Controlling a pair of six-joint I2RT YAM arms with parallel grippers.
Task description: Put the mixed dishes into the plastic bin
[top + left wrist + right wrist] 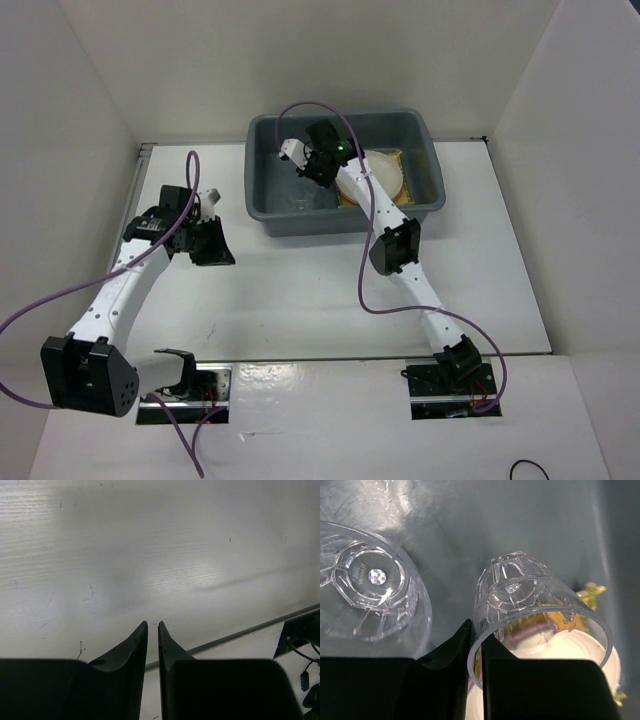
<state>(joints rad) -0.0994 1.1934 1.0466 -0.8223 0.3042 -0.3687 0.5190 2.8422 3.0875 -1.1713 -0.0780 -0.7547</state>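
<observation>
Inside the plastic bin (300, 222): the right gripper (475, 630) is down in the tub's left half, low over the grey floor.
Right fingers: clenched on the rim of the small clear cup (540, 605), one finger inside the wall and one outside. That rim pinch suits a thin, slippery wall. The cup hangs tilted, mouth toward the wrist and base toward the floor.
Stack on the right: the cream plate (378, 172) sits on the yellow mat (403, 156), filling the bin's right half.
Pink plate (520, 636): a pinkish edge shows through the cup's wall, probably this plate, but the plastic distorts it too much to be sure.
Neighbour: another clear dish (370, 580) lies on the bin floor just left of the held cup.
Open room: a strip of floor runs between that dish and the plate stack. My read is that's the slot for the cup, snug on both sides.
Edges: the bin walls stand well off the fingers, so a straight lift out looks free.
Left gripper (153, 625): over the white table (150, 540) left of the bin, fingers drawn almost together, gripping nothing.
Task read: the cup looks like the last piece, with only the set-down and release left.
</observation>
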